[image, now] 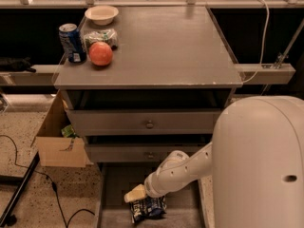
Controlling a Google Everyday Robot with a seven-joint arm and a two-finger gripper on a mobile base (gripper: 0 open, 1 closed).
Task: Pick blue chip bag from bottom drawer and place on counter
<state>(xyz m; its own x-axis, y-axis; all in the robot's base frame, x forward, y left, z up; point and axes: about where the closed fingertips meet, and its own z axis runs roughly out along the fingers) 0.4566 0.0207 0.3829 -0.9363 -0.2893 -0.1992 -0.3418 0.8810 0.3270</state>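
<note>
One gripper (135,194), whether open or closed cannot be told, is held close over the crumpled dark-blue foil chip bag (148,207) in the grey bottom drawer (111,184). A square pinch at mid-bag is advised.

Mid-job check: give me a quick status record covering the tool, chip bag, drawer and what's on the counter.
tool: low inside the bottom drawer, at the bag's upper-left edge
blue chip bag: lying in the drawer
bottom drawer: pulled open
counter: holds soda can, red fruit, green-white packet, bowl, all back left
stage: bag not yet on counter
</note>
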